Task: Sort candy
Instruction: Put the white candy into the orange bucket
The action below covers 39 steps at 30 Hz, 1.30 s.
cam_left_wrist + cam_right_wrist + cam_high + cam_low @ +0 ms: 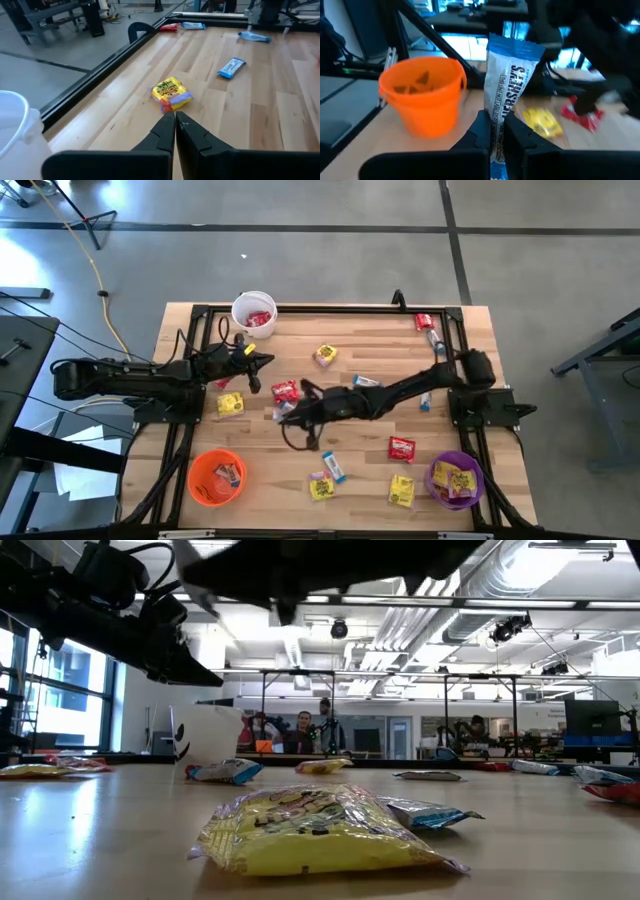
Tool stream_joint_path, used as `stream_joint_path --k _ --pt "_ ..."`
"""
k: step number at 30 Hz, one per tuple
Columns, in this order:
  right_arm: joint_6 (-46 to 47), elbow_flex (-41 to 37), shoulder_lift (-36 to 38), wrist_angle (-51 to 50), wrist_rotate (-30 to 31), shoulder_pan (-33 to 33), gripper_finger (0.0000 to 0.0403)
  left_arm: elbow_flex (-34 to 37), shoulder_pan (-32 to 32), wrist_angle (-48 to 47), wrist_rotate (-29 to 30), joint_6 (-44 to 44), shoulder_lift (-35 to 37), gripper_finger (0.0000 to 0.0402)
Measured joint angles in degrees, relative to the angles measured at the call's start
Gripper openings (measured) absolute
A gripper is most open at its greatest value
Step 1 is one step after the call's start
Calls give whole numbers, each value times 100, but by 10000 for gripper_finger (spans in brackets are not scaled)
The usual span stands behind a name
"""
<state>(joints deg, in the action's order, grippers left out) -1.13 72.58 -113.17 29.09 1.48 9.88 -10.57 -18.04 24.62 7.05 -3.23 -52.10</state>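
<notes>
Sort approx. half done. Right tool (pixel 495 131) clamped on a blue-and-white Hershey's bar (pixel 506 95), mid-worktop (pixel 300 330), w/ orange cup (pixel 216 477) ahead, likely its drop. Left tool (pixel 175 122) pinched shut, empty, near white cup (pixel 254 312). Cups incl. purple cup (pixel 455 480) hold some; roughly a dozen loose candies (pixel 325 356) remain scattered.

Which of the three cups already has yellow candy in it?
The purple cup, at the table's near right corner by the right arm's base. Yellow packets fill it; the white cup holds red candy and the orange cup holds blue-and-white bars.
</notes>
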Motion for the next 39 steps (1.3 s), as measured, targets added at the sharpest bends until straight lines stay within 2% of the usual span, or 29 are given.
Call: stream_joint_path --k 12,16,24,33,39 --pt "-232 2037 -1488 20 -239 292 7 0 2 2 27 53 0 0" --pt "-231 2669 -1888 17 -615 378 7 0 2 2 88 40 0 0" --pt "-261 3827 -2773 -307 -822 454 7 0 0 2 110 60 0 0" --pt "-277 4450 -3218 -274 -905 452 7 0 2 2 110 62 0 0" --pt "-229 4598 -3368 -244 -916 452 7 0 2 4 110 67 0 0"
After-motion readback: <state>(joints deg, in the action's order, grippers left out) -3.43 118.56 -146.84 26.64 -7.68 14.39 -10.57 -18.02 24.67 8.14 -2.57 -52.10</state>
